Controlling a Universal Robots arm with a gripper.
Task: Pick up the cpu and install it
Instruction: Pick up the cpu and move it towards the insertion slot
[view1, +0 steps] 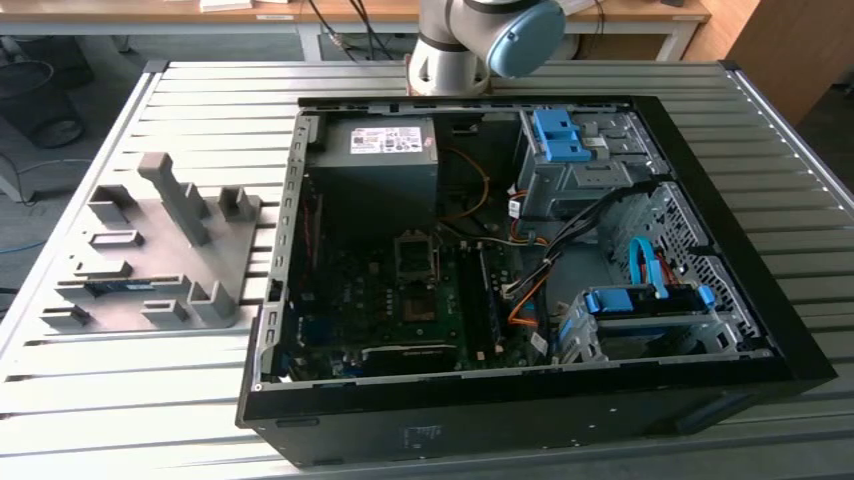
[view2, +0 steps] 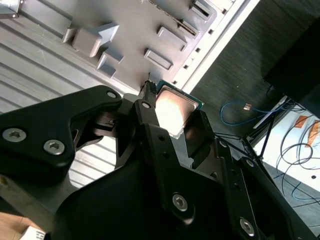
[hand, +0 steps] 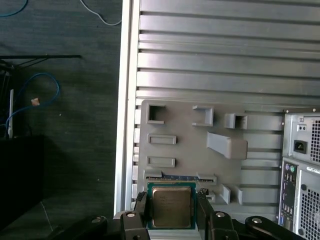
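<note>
Exterior view: the computer case (view1: 534, 250) lies open on the table (view1: 200, 90), with the grey fixture (view1: 200, 250) on the exterior view's left. Second wrist view: the fingers (view2: 147, 107) clamp the cpu (view2: 176, 111) by opposite edges. First wrist view: it's held flat, above the fixture's edge and beside the case.

Slatted table (view1: 200, 100), gray holder (view1: 160, 250), computer case (view1: 534, 425)

Exterior high; wrist views near cpu (hand: 172, 206)
</note>
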